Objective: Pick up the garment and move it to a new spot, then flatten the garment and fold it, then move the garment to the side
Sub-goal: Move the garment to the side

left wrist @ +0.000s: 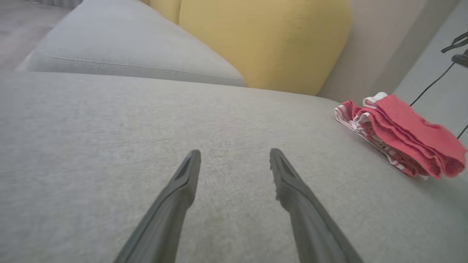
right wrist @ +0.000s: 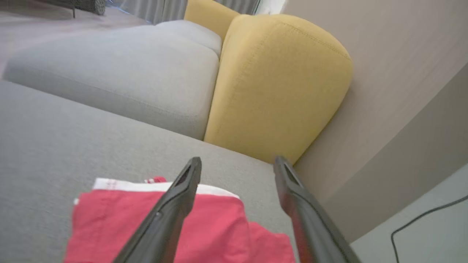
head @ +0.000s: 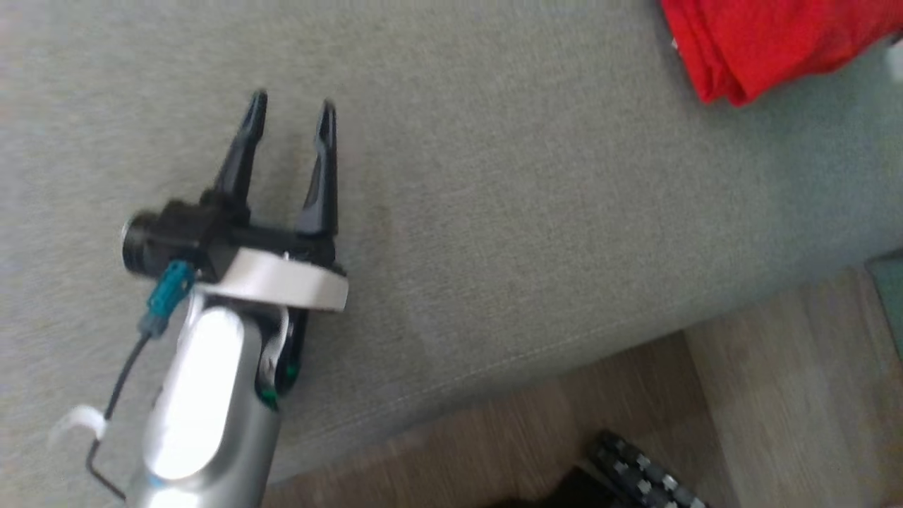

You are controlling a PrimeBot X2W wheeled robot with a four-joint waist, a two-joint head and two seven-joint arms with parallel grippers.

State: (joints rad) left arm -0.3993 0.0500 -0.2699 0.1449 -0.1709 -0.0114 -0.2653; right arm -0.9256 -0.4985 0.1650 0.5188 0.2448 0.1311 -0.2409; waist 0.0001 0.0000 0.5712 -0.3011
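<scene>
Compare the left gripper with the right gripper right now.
The left gripper points over bare grey sofa seat; the right gripper points over the red garment. The right gripper looks nearer the yellow backrest than the left gripper. Both stand open, holding nothing.

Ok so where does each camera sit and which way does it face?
Head: on the head, facing down at the grey cushion and floor; open left gripper and forearm show.
Left wrist: on that arm, facing along its fingers toward the yellow backrest.
Right wrist: facing along the open right gripper, over the red garment.
Shared: all three see the garment.
</scene>
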